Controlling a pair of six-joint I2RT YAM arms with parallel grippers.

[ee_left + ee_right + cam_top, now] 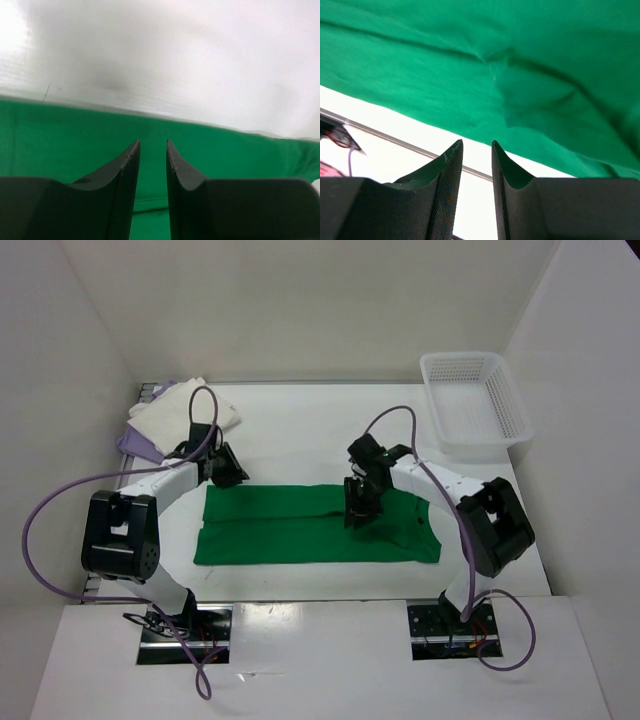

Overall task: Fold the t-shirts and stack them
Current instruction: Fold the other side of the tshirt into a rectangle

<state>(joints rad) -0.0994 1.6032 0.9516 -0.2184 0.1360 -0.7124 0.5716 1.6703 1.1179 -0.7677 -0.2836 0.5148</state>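
Green t-shirt point(310, 525) lies flat as a long band across the middle of the top view on the white table point(300, 430), with the cream t-shirt point(185, 410) and lavender t-shirt point(140, 445) piled at upper left, the left gripper point(232, 472) at its upper-left corner and the right gripper point(358, 515) over its right half. In the left wrist view the claw's fingers point(127, 165) stand slightly parted with nothing between them, green cloth filling the lower frame. In the right wrist view the claw is likewise narrowly parted and empty, green cloth across the upper frame.
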